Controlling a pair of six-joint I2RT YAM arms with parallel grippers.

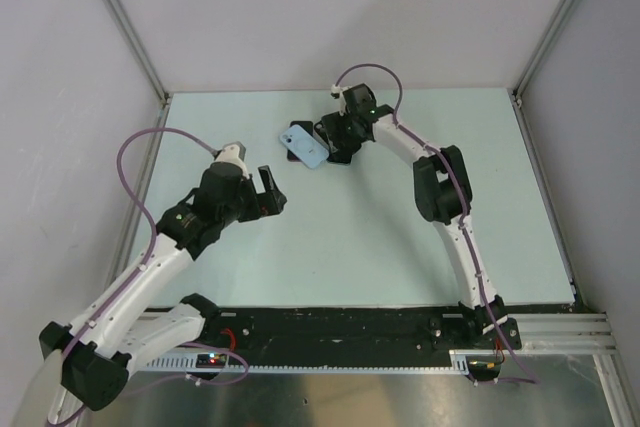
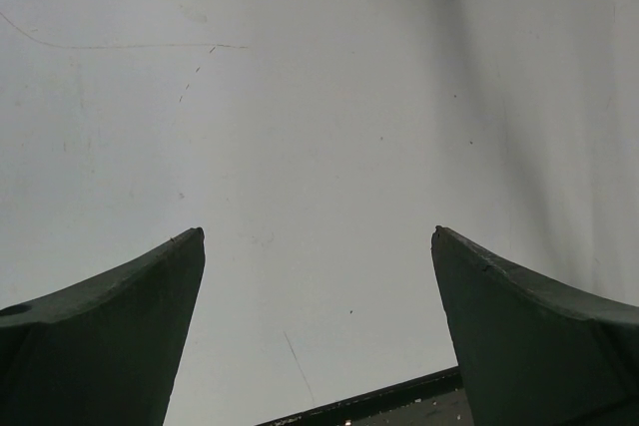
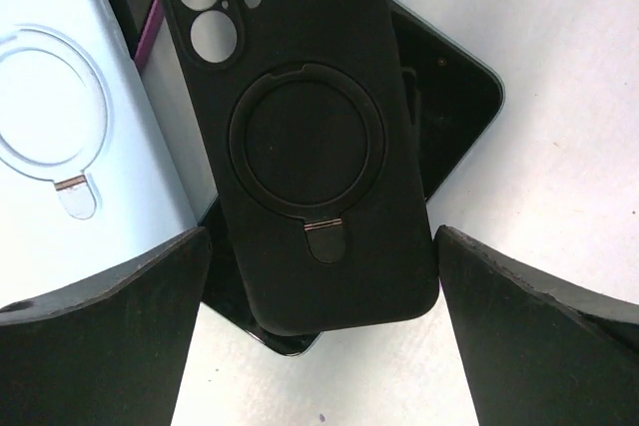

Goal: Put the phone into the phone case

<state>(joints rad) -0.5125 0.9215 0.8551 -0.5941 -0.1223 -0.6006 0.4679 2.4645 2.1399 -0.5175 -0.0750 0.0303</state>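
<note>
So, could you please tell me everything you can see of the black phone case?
The black phone case looks like matte silicone, lying back side up. Near one end sit two round camera cutouts in an oval recess and a smaller hole beside them; in the middle is a circular ring stand with a small metallic hinge. It rests slanted on top of a dark phone, with a light blue case alongside. The right arm's jaws stand open either side of it.
</note>
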